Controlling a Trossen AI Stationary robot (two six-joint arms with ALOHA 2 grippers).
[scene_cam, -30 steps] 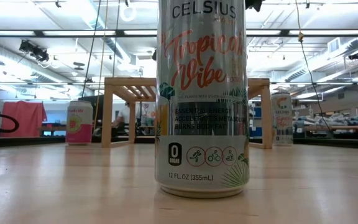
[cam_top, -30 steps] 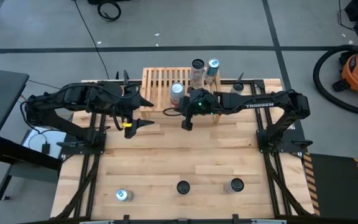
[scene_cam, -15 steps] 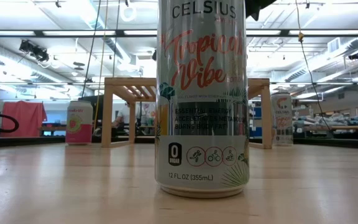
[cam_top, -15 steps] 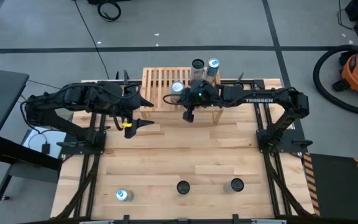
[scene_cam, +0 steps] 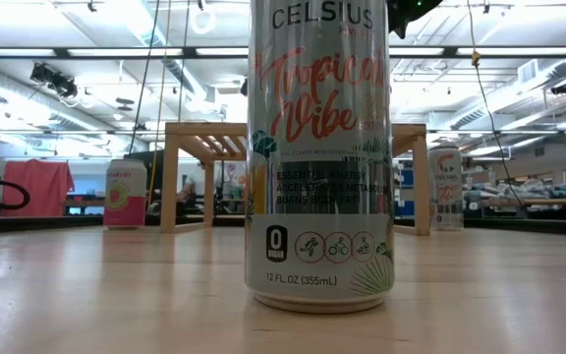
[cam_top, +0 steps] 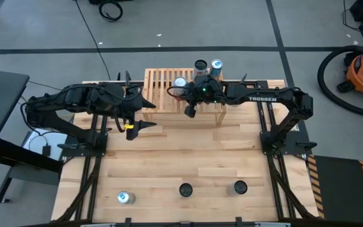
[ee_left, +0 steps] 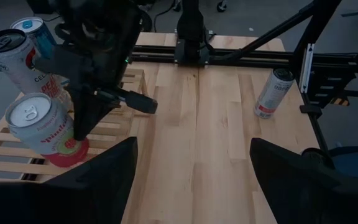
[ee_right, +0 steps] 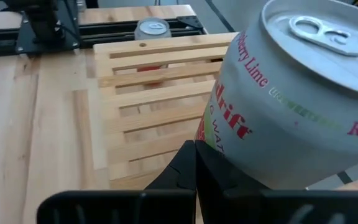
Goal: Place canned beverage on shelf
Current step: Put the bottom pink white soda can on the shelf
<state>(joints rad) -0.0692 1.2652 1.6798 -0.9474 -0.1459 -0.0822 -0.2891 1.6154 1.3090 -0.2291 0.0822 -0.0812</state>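
Reaching across from the right, the right gripper (cam_top: 191, 108) holds its jaws shut against the side of a can (cam_top: 180, 84) over the slatted top of the shelf (cam_top: 159, 88) at the table's (cam_top: 188, 157) far edge. The left gripper (cam_top: 145, 115) waits left of the shelf, jaws apart and empty.

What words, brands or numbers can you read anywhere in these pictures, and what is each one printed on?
"CELSIUS", "Tropical Vibe", "0 SUGAR", "12 FL. OZ (355mL)": near can in the low view.
"TROSSEN": right arm.
"Lime", partly "drift", "Ras...": can at the right gripper, over the shelf.
"CEL...": can standing on the shelf.
Small print on the near can and the far cans' labels: too blurred.
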